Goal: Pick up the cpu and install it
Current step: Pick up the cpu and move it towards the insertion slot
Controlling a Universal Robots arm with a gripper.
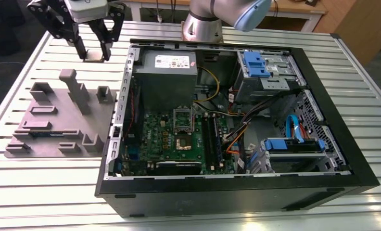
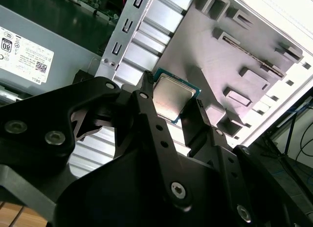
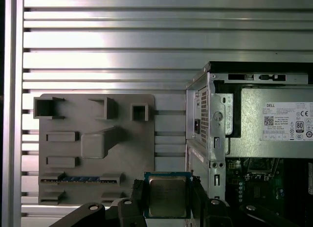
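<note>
One cpu (image 3: 167, 196), a small square chip with a pale metal top and a thin green edge, sits clamped between the two black fingers of the single gripper (image 3: 167, 203), which is closed on its opposite edges in both wrist views. In the exterior view the cpu (image 1: 94, 57) and the gripper (image 1: 95, 53) are over the slatted aluminium table (image 1: 49, 192), at about twelve o'clock from the one grey plastic fixture (image 1: 62, 120) and just clear of it; the chip is held well above the slats. The fixture carries several upright posts and shallow pockets. At three o'clock from the fixture lies one open black computer case (image 1: 344, 159). Inside it, one grey power supply (image 1: 168, 72) with a white label sits nearest the gripper, and the green motherboard (image 1: 158, 139) lies at six o'clock from that box, its square socket (image 1: 182, 141) near the middle. Two blue drive brackets (image 1: 255, 62) (image 1: 293, 144) sit on the case's three o'clock side. The case's metal side wall (image 1: 127, 82) stands between the gripper and the motherboard. The arm's base (image 1: 203, 24) rises at twelve o'clock from the case.
</note>
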